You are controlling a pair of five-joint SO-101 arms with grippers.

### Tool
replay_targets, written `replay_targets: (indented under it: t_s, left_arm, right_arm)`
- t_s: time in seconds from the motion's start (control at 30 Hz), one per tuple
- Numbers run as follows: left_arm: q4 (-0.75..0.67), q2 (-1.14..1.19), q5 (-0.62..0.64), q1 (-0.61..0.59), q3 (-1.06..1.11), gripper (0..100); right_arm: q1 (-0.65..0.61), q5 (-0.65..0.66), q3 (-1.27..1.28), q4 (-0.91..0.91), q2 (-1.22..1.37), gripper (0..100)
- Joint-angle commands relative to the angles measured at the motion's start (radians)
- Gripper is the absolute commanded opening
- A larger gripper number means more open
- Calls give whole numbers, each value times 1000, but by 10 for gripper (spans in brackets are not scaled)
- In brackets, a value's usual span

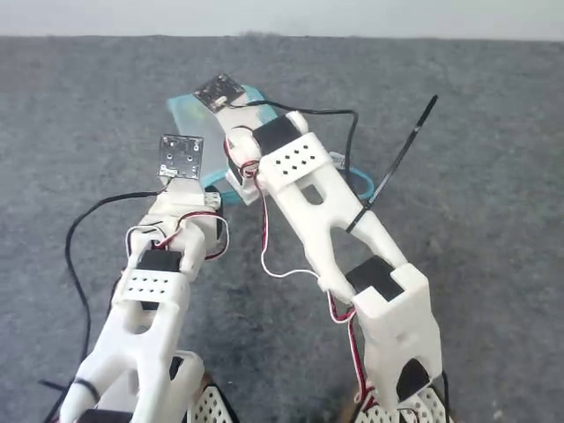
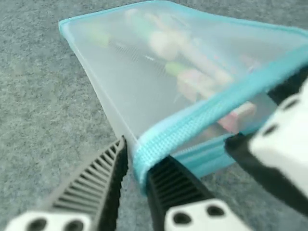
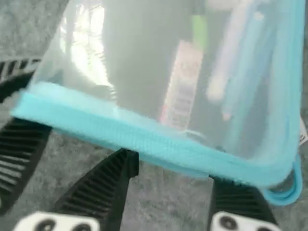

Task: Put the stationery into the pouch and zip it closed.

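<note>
– Fingers (image 2: 103, 185), black and bumpy, are the closest thing to my left wrist eye. They belong to my left gripper (image 2: 138, 156).
– What are they doing?
– They are pinched together on one corner of the pouch (image 2: 144, 82). The blue corner sits right between them.
– What does the pouch look like?
– It is see-through, with a blue zip edge (image 2: 207, 109) along one side. It lies on the grey fuzzy table (image 1: 476, 132), out in front of both my arms.
– Is anything in it?
– Yes, the stationery (image 2: 192, 79) is inside. I can see green, pink and cream bits through the clear wall. From my right wrist I see long blue sticks and a pink one too.
– And your other hand?
– My right gripper (image 3: 173, 168) is at the same zip edge, further along from the left one. Its two black fingers are part way open, and the blue edge runs across just past their tips.
– Is it touching the pouch?
– I cannot tell.
– Is the zip shut?
– I cannot tell that either.
– How does it look from up high?
– My two white arms stretch away side by side, and the right one goes a bit further out. Their ends hang over the pouch and hide most of it. A clear corner and a bit of blue rim peek out.
</note>
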Motion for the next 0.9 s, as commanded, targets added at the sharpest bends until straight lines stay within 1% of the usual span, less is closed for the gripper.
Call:
replay_targets:
  t_s: [0.0,0.17,0.27,0.37,0.47,0.57,0.7,0.77,0.87]
  left_arm:
    - [-26,-8,-12,14,-15,12]
    - [-26,-11,-12,14,-13,12]
    - [-26,-14,-12,12,-12,12]
    - [-26,-14,-12,12,-12,12]
    - [-26,-14,-12,12,-12,12]
    - [-26,-14,-12,12,-12,12]
    - [-25,-9,-12,12,-10,12]
    - [-25,-9,-12,12,-10,12]
    - [-25,-8,-12,12,-10,12]
  right_arm:
    - [-4,-11,-69,61,-108,210]
    - [-1,-11,-64,160,-234,199]
    - [27,-11,-64,205,-311,199]
    - [67,2,-57,220,-384,199]
    - [94,23,38,197,-452,199]
    - [120,23,241,65,-524,199]
    - [136,5,506,-205,-591,201]
    - [134,-58,577,-318,-593,202]
    - [136,-180,603,-426,-591,211]
